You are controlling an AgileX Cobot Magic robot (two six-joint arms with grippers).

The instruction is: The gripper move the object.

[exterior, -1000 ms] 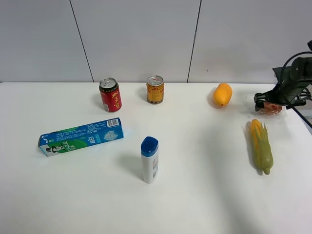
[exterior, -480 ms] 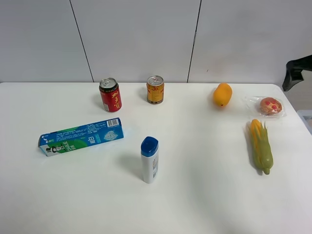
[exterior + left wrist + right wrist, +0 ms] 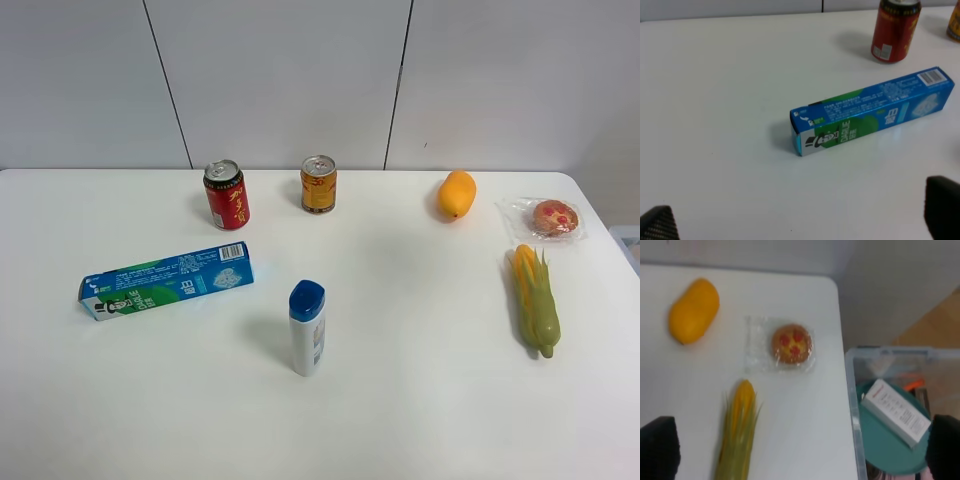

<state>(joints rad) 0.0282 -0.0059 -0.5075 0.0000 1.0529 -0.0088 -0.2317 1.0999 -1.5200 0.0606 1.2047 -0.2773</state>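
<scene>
Exterior high: bright, even, diffuse light; bench (image 3: pixel 420 400) reads near-white all over. Soft short shadows fall toward the left edge from bottle (image 3: pixel 307 328), red can (image 3: pixel 227 195) and corn (image 3: pixel 535 298). Left wrist: toothpaste box (image 3: pixel 871 110) sharp, print readable; left pincer fingertips (image 3: pixel 942 212) dark and out of focus. Right wrist: whole frame soft and blurred, mango (image 3: pixel 694 311) and bun (image 3: pixel 791 343) lack crisp edges, shadows barely visible there

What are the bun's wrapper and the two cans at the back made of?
The wrapper around the bun looks like thin clear plastic film, glossy and crinkled, edges lying flat. The red can and the gold can look like printed metal, probably aluminium, with bare silvery tops.
</scene>
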